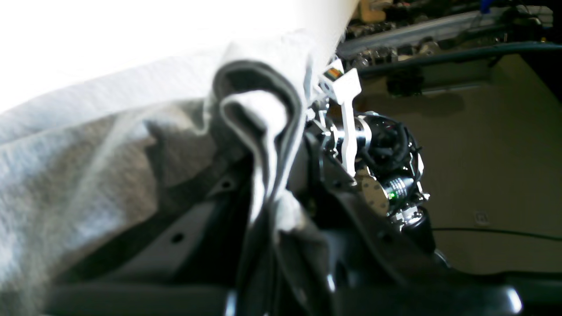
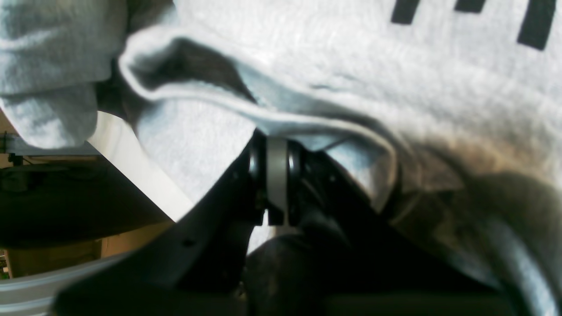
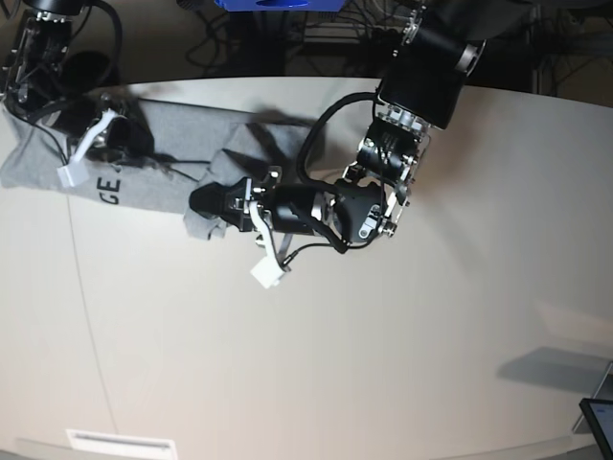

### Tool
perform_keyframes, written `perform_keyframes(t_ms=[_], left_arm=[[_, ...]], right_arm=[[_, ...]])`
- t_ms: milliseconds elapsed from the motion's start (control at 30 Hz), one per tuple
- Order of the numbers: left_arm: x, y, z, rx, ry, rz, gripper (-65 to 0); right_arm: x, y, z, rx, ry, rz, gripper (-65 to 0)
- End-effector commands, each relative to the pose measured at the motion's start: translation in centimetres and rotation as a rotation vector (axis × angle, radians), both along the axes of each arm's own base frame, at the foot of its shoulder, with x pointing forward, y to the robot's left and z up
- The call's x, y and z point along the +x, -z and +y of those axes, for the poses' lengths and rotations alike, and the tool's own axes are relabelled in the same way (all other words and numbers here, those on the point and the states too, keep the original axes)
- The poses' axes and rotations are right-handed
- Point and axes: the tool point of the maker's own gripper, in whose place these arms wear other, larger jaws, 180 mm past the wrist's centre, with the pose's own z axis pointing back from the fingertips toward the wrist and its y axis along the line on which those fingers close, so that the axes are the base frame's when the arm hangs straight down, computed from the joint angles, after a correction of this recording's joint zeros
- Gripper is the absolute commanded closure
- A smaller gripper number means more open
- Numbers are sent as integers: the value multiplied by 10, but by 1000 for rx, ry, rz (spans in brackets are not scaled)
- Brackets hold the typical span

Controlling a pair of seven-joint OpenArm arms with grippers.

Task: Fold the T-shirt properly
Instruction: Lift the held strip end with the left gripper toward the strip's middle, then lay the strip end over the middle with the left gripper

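The heather-grey T-shirt (image 3: 182, 144) lies bunched across the far left of the table, with black lettering (image 3: 110, 188) showing on its near edge. My left gripper (image 3: 207, 203) reaches in from the right and is shut on a fold of the shirt's hem. The left wrist view shows that doubled fold (image 1: 263, 131) rising from between the dark fingers (image 1: 263, 210). My right gripper (image 3: 123, 144) sits at the shirt's left end. In the right wrist view it (image 2: 277, 149) is shut on a rolled edge of the T-shirt (image 2: 351, 79), below black lettering (image 2: 531, 26).
A pale table (image 3: 383, 364) stretches toward the front and right. A white bracket (image 3: 268, 273) hangs off the left arm's wrist. A robot wrist with a white bracket (image 1: 351, 123) shows just behind the fold. The table edge (image 2: 131, 166) lies close to the right gripper. Cables and gear (image 3: 287, 19) sit behind the table.
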Motion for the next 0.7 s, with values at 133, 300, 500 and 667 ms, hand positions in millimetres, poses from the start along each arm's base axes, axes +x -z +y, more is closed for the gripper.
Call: perform_keyframes(t_ms=[133, 300, 500, 667], left_arm=[[8, -6, -2, -25, -8, -4, 0], [8, -5, -1, -24, -11, -2, 0], [9, -9, -8, -41, -14, -5, 0], [8, -12, -15, -53, -11, -6, 0]], right_arm=[[-3, 3, -7, -38, -15, 20, -1], [-3, 3, -5, -35, -14, 20, -1], [-4, 3, -5, -36, -15, 22, -1], [-5, 4, -5, -36, -17, 25, -1]])
